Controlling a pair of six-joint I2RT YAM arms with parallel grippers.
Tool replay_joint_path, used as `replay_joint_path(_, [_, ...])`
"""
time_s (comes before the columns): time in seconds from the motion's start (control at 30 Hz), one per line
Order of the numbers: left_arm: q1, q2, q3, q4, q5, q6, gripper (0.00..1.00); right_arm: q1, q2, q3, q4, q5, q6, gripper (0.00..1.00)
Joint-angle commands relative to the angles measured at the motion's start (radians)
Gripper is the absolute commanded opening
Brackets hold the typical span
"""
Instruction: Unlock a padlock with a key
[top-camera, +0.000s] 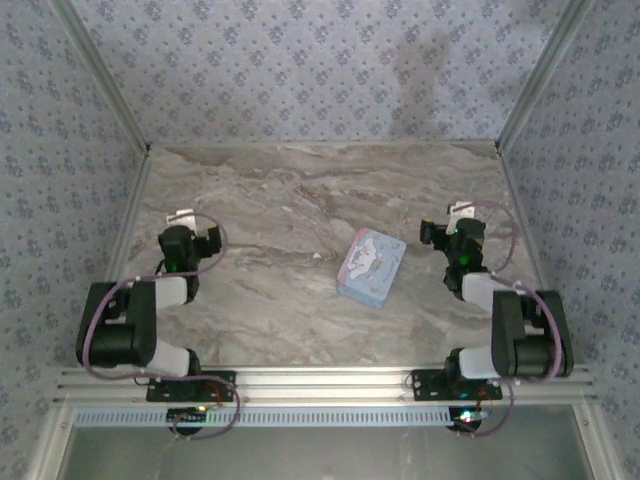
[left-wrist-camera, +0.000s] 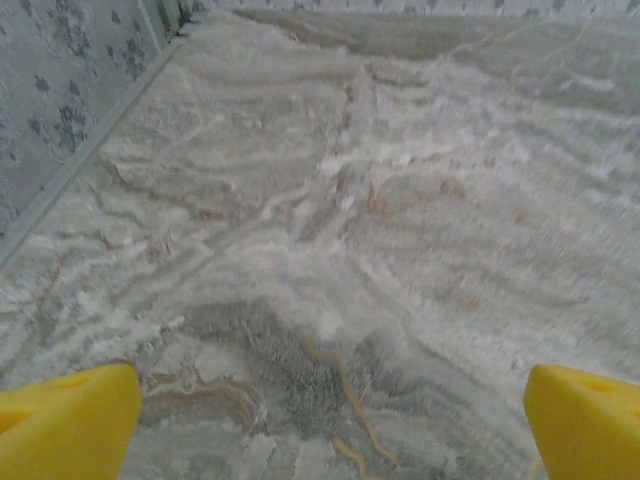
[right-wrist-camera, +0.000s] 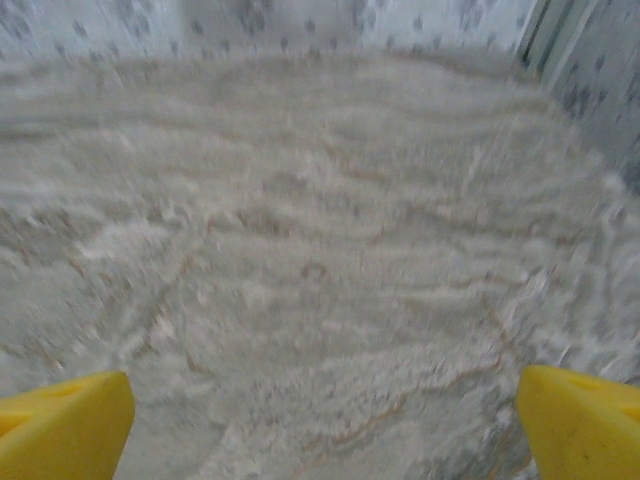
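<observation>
A tiny dark speck (top-camera: 318, 256) lies on the marble table (top-camera: 280, 200) just left of a pastel blue-pink tin (top-camera: 370, 265); it is too small to tell whether it is the padlock. The key is out of view. My left gripper (top-camera: 190, 228) hovers over the table's left part, well away from the tin. In the left wrist view it (left-wrist-camera: 330, 420) is open, its yellow fingertips (left-wrist-camera: 70, 420) wide apart over bare marble. My right gripper (top-camera: 447, 230) hangs to the right of the tin. It (right-wrist-camera: 325, 425) is open too, its fingertips (right-wrist-camera: 580, 420) spread with nothing between them.
Patterned walls with metal corner rails (top-camera: 125, 110) enclose the table on the left, back and right. An aluminium rail (top-camera: 320, 385) carries both arm bases along the near edge. The tin lies slightly tilted near the table's middle.
</observation>
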Motion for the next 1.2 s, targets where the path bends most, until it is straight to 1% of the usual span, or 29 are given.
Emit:
replay_joint_path(0.0, [0.004, -0.133, 0.100, -0.227, 0.017, -0.074, 0.98, 0.008, -0.145, 0.049, -0.190, 0.008, 0.055, 1.00])
replay_joint_path(0.03, [0.005, -0.164, 0.114, -0.264, 0.028, -0.111, 0.98, 0.009, -0.182, 0.063, -0.236, 0.010, 0.097, 1.00])
replay_joint_path(0.07, [0.006, -0.200, 0.137, -0.320, 0.036, -0.180, 0.98, 0.007, -0.224, 0.084, -0.306, 0.012, 0.165, 1.00])
replay_joint_path(0.13, [0.014, -0.254, 0.183, -0.440, 0.057, -0.360, 0.98, -0.008, -0.295, 0.156, -0.545, 0.024, 0.379, 1.00])
replay_joint_path(0.17, [0.027, -0.274, 0.196, -0.485, 0.098, -0.454, 0.98, -0.016, -0.318, 0.188, -0.671, 0.046, 0.526, 1.00])
replay_joint_path(0.2, [0.045, -0.286, 0.200, -0.483, 0.202, -0.504, 0.98, -0.040, -0.328, 0.194, -0.714, -0.033, 0.603, 1.00])
replay_joint_path(0.27, [0.042, -0.295, 0.229, -0.525, 0.324, -0.555, 0.98, -0.085, -0.331, 0.180, -0.697, -0.194, 0.622, 1.00])
replay_joint_path(0.3, [0.029, -0.295, 0.249, -0.561, 0.380, -0.564, 0.98, -0.089, -0.321, 0.194, -0.733, -0.241, 0.624, 0.99])
replay_joint_path(0.33, [0.013, -0.295, 0.269, -0.602, 0.414, -0.561, 0.98, -0.088, -0.305, 0.219, -0.783, -0.286, 0.624, 0.97])
replay_joint_path(0.37, [-0.012, -0.296, 0.289, -0.647, 0.437, -0.556, 0.96, -0.086, -0.282, 0.244, -0.834, -0.336, 0.617, 0.91])
replay_joint_path(0.4, [-0.047, -0.299, 0.302, -0.680, 0.459, -0.541, 0.93, -0.076, -0.259, 0.264, -0.878, -0.372, 0.615, 0.88])
replay_joint_path(0.43, [-0.079, -0.301, 0.312, -0.714, 0.465, -0.533, 0.93, -0.066, -0.244, 0.273, -0.906, -0.395, 0.615, 0.85])
replay_joint_path(0.53, [-0.199, -0.303, 0.321, -0.786, 0.444, -0.522, 0.92, -0.008, -0.216, 0.283, -0.973, -0.405, 0.621, 0.85])
replay_joint_path(0.63, [-0.320, -0.299, 0.305, -0.806, 0.406, -0.530, 0.92, 0.060, -0.192, 0.278, -0.979, -0.382, 0.663, 0.85])
replay_joint_path(0.73, [-0.412, -0.282, 0.303, -0.831, 0.377, -0.536, 0.92, 0.108, -0.125, 0.280, -0.960, -0.404, 0.690, 0.84])
replay_joint_path(0.83, [-0.472, -0.263, 0.294, -0.834, 0.373, -0.549, 0.92, 0.170, -0.062, 0.298, -0.936, -0.394, 0.704, 0.84])
replay_joint_path(0.93, [-0.513, -0.262, 0.283, -0.834, 0.356, -0.553, 0.92, 0.217, -0.012, 0.331, -0.907, -0.396, 0.719, 0.83])
replay_joint_path(1.17, [-0.541, -0.279, 0.258, -0.824, 0.355, -0.570, 0.92, 0.311, 0.134, 0.490, -0.916, -0.390, 0.700, 0.83])
